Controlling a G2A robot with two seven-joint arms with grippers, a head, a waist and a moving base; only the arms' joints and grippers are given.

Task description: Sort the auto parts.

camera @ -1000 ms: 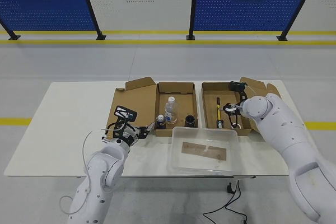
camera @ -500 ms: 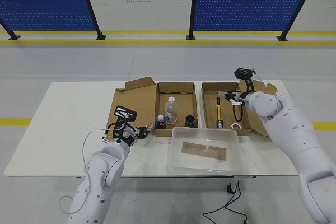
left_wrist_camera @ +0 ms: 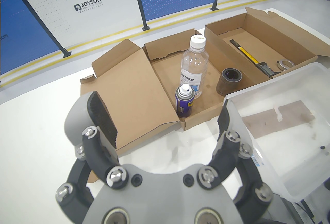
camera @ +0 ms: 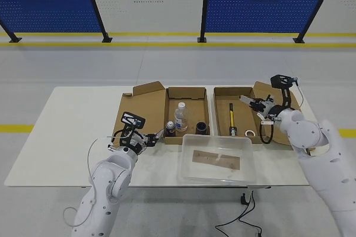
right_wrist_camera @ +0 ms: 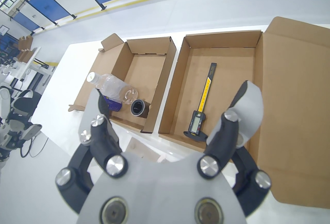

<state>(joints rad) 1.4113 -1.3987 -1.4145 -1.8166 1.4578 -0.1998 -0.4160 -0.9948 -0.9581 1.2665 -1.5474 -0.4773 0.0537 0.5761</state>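
Two open cardboard boxes stand side by side. The left box [camera: 187,89] holds a clear bottle [camera: 180,115], a blue spray can [camera: 170,128] and a black cylindrical sleeve [camera: 201,127]. In the right box [camera: 221,99] lie a yellow-scaled caliper [camera: 231,118] and a metal ring [camera: 250,133]. My right gripper [camera: 253,105] hangs open and empty above that box's right side, with the caliper [right_wrist_camera: 203,101] below its fingers. My left gripper [camera: 156,137] stands open and empty over the table beside the left box's flap, facing the spray can [left_wrist_camera: 184,103] and bottle [left_wrist_camera: 194,67].
A clear plastic bin [camera: 184,161] with a brown card on its floor sits at the table's front edge, before both boxes. Box flaps [camera: 141,109] spread out to the left and right. The table's left part [camera: 71,130] is bare white surface.
My right gripper has pulled up and back from low over the right box's near end toward its right flap, opening wider. The left arm has not moved.
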